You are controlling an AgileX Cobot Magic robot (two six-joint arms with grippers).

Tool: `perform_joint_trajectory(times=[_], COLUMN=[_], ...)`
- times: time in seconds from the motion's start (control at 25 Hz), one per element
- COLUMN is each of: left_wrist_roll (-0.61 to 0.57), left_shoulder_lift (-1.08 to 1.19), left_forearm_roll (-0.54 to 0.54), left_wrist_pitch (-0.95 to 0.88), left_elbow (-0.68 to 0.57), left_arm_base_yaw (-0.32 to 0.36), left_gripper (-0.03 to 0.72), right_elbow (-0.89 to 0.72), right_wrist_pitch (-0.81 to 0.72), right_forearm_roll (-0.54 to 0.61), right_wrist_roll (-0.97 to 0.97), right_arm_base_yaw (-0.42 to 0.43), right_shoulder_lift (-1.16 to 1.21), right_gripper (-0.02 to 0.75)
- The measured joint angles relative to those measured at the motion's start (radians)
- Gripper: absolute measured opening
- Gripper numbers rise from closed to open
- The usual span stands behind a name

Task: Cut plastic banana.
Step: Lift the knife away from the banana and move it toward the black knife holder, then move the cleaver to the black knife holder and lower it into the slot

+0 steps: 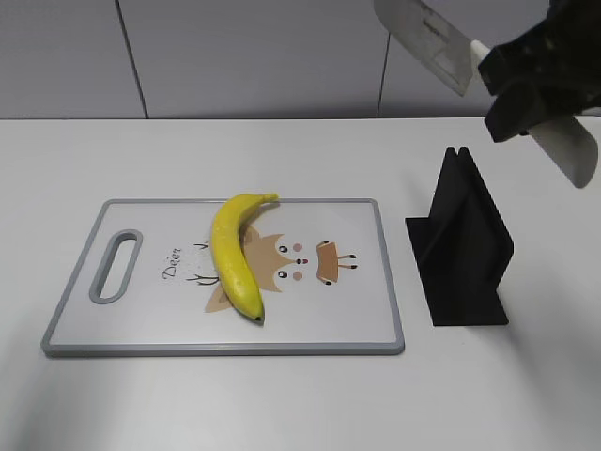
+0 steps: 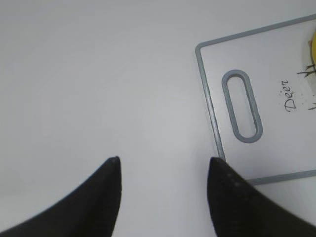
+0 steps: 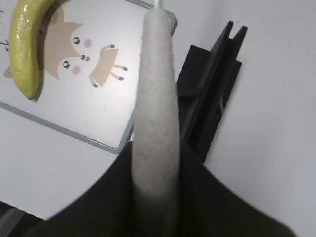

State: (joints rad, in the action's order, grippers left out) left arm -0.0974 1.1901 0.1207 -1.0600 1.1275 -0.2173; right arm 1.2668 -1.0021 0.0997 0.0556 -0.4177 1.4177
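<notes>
**Lying Banana, Raised Knife**

Lying on the cutting board (image 1: 310, 319), the plastic banana (image 1: 235, 254) ran its long axis from the upper middle of the exterior frame down toward the lower middle, stem end pointing up and to the right, dark tip pointing down near the board's front edge. Its curve bulged toward the left of the frame, toward the board's handle slot (image 1: 115, 266). It looked smooth, glossy and bright yellow, whole, resting partly over a printed cartoon animal and beside the word "Deer".

The board was white with a grey rim and sat on a plain white table (image 1: 282, 404), backed by a pale grey panelled wall (image 1: 244, 56). To the right of the board stood a black knife stand (image 1: 462, 244), apart from it.

At the upper right of the exterior frame, the right gripper (image 1: 531, 80) was clenched around the white handle of a knife (image 1: 427, 38), blade raised toward the upper left. The left gripper (image 2: 163, 168) hung with fingers spread, grasping nothing, over bare table just beside the board's handle corner.
</notes>
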Motion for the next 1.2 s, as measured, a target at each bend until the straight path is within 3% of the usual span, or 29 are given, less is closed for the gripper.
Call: perform_joint_trajectory(times=[0.32,0.48,0.84,1.2], left_wrist_roll=[0.019,0.021,0.025,0.028], left_shoulder_lift=[-0.255,-0.421,-0.764,-1.054], left_forearm_roll=[0.012,0.010,0.008,-0.049], left_wrist_pitch=[0.032,0.105,0.018,-0.105], left_elbow=[-0.196,-0.326,-0.542,-0.593], left_arm_base_yaw=[0.000,0.000,0.000,0.000], left_gripper=[0.545,0.545,0.545,0.544], right_elbow=[-0.240,-0.312,-0.331,-0.333], right_wrist_pitch=[0.145,0.218,0.250,0.265], right_forearm_roll=[-0.126,-0.128,-0.141,-0.183], right_wrist_roll=[0.251,0.318,0.367,0.427], right_arm_base_yaw=[0.000,0.000,0.000,0.000], right_shoulder_lift=[-0.078,-0.078,-0.040,0.011], right_gripper=[0.176,0.176,0.176,0.176])
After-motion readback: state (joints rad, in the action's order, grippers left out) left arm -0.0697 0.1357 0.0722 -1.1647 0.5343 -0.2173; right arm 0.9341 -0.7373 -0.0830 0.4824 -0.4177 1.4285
